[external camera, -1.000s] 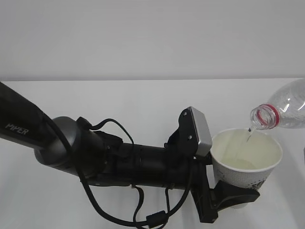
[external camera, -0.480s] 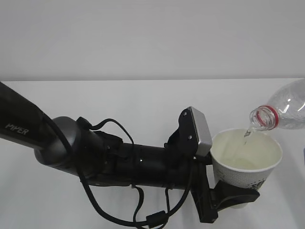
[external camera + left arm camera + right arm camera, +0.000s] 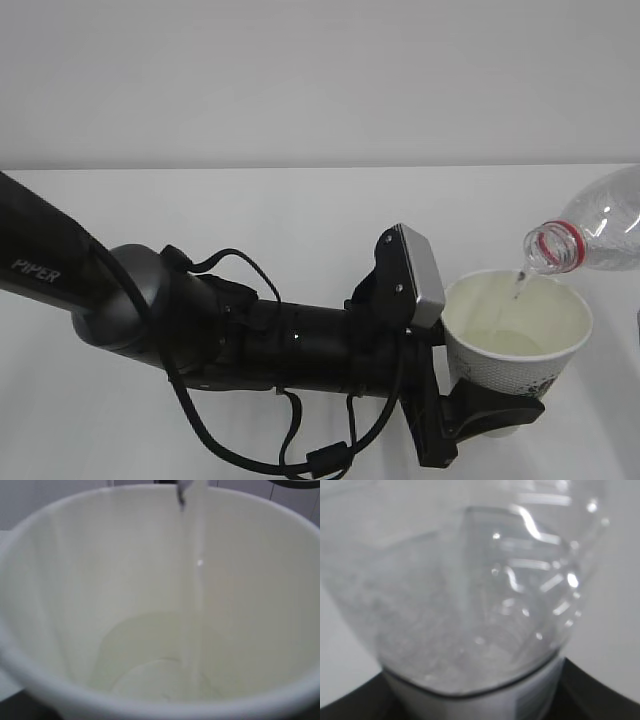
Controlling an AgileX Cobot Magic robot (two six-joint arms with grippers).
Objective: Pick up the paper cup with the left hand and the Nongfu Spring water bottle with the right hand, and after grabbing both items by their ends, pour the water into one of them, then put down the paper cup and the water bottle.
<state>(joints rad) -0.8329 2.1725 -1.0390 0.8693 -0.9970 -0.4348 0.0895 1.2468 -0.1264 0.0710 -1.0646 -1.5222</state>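
Black cabled arm [image 3: 200, 330], "PIPER" lettering

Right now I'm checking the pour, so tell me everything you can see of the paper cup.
The paper cup is white, tapered, with dark printed marks low on its side. It stands upright, clamped near its base by the left hand. A thin stream of water falls inside from the bottle's mouth above the rim; a shallow pool covers the bottom.

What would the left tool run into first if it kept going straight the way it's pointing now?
Likely nothing: the left tool, gripping the white paper cup, points right across bare white table; the clear plastic bottle hangs higher. Depth uncertain.
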